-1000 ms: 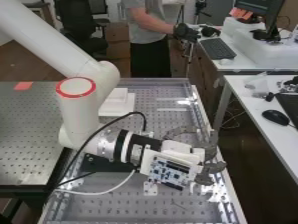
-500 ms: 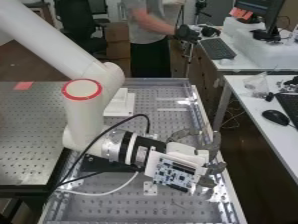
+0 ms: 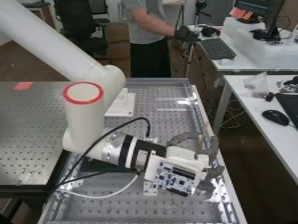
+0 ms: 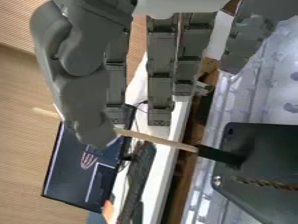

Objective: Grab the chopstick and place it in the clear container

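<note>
Over the perforated bench (image 3: 120, 206), a black block (image 4: 269, 145) apparently meets the chopstick (image 4: 156, 140); I cannot tell whether the hand (image 3: 213, 172) grips it.

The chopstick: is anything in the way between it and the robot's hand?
Nothing visible is. In the wrist view, part of the hand hides a stretch of the pale chopstick, and I see no other thing between the two. Whether they touch, I can't tell.
</note>
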Motion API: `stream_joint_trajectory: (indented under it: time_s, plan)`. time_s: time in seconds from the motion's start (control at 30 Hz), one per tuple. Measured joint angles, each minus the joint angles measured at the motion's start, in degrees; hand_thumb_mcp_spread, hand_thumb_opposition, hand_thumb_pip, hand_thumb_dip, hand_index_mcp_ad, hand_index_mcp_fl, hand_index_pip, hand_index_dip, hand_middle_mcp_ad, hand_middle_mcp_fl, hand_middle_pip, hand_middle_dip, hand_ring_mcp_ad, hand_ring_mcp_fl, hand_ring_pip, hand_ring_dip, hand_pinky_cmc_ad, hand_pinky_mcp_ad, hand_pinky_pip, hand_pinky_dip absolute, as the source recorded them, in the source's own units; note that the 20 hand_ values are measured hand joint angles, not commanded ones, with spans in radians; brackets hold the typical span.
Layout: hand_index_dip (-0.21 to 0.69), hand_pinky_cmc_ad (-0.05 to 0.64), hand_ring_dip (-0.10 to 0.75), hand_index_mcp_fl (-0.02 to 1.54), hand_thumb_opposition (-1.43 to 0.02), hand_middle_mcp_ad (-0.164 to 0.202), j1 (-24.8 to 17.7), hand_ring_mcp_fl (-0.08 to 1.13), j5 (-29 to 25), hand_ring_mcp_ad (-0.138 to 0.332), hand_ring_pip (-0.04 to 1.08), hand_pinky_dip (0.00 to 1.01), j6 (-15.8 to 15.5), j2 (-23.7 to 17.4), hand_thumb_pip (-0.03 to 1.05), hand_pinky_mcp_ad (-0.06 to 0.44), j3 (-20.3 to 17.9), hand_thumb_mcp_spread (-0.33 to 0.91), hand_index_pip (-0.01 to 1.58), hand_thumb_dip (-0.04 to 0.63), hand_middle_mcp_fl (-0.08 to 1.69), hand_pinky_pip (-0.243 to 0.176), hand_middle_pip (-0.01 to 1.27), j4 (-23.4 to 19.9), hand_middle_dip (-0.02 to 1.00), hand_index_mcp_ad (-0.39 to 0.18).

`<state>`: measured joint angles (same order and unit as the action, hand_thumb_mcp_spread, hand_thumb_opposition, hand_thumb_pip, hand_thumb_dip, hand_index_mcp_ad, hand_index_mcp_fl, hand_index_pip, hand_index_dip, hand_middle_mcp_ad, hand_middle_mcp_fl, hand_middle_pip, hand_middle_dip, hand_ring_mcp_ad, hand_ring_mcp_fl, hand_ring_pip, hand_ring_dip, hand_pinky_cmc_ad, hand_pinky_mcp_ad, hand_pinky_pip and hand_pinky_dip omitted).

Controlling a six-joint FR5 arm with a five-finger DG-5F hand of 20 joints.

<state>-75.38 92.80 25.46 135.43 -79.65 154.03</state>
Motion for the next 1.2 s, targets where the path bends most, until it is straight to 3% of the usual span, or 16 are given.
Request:
stream_joint_trajectory:
  time_s: [0.17, 0.33, 0.43, 0.63, 1.2]
  plan:
    - [0.215, 0.37, 0.463, 0.67, -0.83, 0.059, 0.1, 0.39, -0.1, 0.019, 0.11, 0.16, 0.1, 0.1, 0.47, 0.279, 0.1, 0.58, 0.71, 0.323, 0.9, -0.026, 0.16, 0.0, 0.72, -0.271]
    - [0.206, 0.37, 0.459, 0.79, -0.87, 0.061, 0.1, 0.41, -0.4, 0.023, 0.1, 0.17, 0.3, 0.2, 0.47, 0.279, 0.1, 0.62, 0.77, 0.323, 0.91, -0.021, 0.16, -0.2, 0.72, -0.29]
    - [0.232, 0.37, 0.476, 0.82, -0.94, 0.058, 0.1, 0.43, -0.4, 0.024, 0.1, 0.17, 0.3, 0.2, 0.45, 0.281, 0.2, 0.66, 0.86, 0.325, 0.94, -0.017, 0.16, 0.0, 0.72, -0.323]
    - [0.251, 0.367, 0.503, 0.83, -0.98, 0.058, 0.2, 0.46, -0.4, 0.019, 0.1, 0.17, 0.2, 0.4, 0.45, 0.281, 0.4, 0.71, 0.86, 0.291, 0.96, -0.003, 0.18, 0.3, 0.72, -0.354]
    - [0.248, 0.367, 0.508, 0.86, -0.98, 0.056, 0.5, 0.5, -1.2, 0.023, 0.12, 0.17, -0.9, 0.6, 0.44, 0.295, 1.0, 0.71, 0.86, 0.291, 1.04, 0.012, 0.24, 0.6, 0.72, -0.361]
